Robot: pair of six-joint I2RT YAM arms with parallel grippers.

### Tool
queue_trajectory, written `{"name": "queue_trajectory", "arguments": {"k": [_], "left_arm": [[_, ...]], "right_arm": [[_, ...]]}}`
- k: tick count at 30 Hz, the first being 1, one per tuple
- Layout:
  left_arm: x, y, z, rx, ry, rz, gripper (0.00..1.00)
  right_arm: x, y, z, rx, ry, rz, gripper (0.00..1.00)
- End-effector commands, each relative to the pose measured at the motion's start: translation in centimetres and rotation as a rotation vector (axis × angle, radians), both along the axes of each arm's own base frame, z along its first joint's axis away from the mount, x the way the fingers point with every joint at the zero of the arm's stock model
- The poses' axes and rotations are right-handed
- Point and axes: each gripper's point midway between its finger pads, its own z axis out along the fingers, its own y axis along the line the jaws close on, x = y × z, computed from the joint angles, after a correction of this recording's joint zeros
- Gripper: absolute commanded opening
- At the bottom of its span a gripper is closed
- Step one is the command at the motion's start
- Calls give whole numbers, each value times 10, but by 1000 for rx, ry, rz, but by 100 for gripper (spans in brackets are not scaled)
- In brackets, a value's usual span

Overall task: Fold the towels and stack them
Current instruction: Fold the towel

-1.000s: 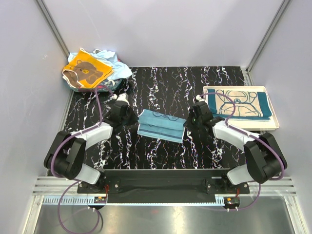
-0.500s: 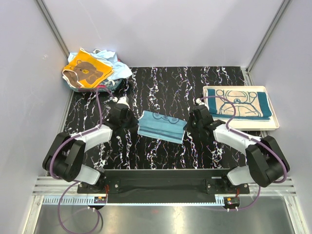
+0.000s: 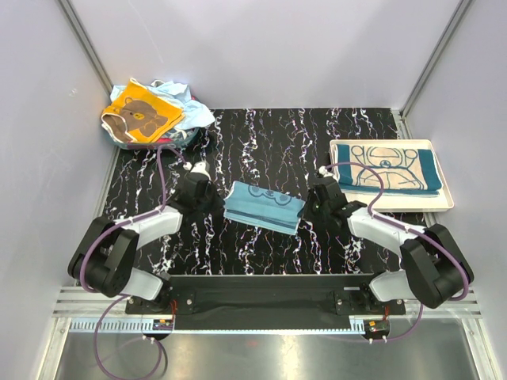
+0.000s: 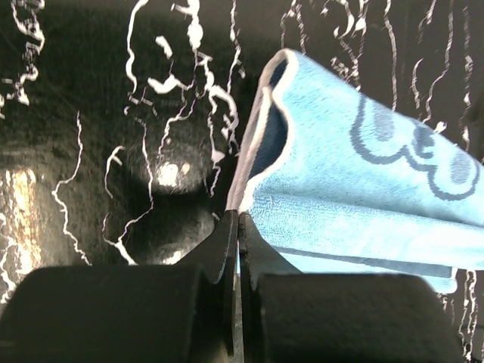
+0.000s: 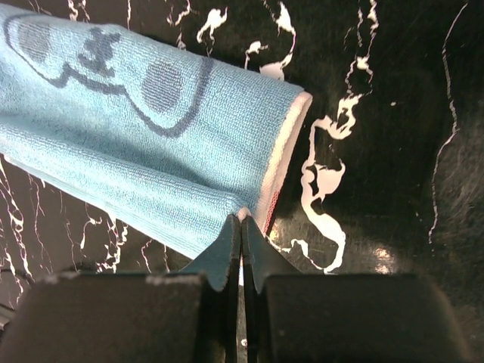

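Two claws pinch the ends of one folded light blue towel (image 3: 263, 206), which lies to the left of the one white tray (image 3: 444, 203).

From the overhead camera I see both arms reaching in. The left claw (image 4: 236, 219) is closed tight on the towel's end farther from the tray, and the right claw (image 5: 240, 223) is closed tight on the end nearer the tray. Each wrist camera shows the two fingers pressed together with the cloth edge caught between them. The towel sits on the black marbled table (image 3: 261, 142), with a dark blue outline print facing up. One folded teal towel (image 3: 386, 168) lies flat in the tray. Far left of the tray is one loose heap of towels, topped by an orange bear towel (image 3: 141, 115). I cannot count the towels under it.
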Motion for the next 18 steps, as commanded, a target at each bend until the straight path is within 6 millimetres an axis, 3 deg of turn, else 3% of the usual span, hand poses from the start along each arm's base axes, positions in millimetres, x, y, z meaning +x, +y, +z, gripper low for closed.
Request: {"name": "queue_trajectory", "arguments": {"k": [1, 7, 11, 14, 18], "left_arm": [[10, 9, 11, 25, -71, 31, 0], [6, 10, 7, 28, -64, 31, 0], [2, 10, 3, 26, -54, 25, 2], [-2, 10, 5, 24, -51, 22, 18], [-6, 9, 20, 10, -73, 10, 36]], "right_arm": [[-1, -3, 3, -4, -22, -12, 0], [-2, -2, 3, 1, -24, -10, 1], [-3, -2, 2, 6, -29, -11, 15], [-6, -3, 4, 16, -37, -14, 29], [-7, -8, 13, 9, -50, -32, 38]]}}
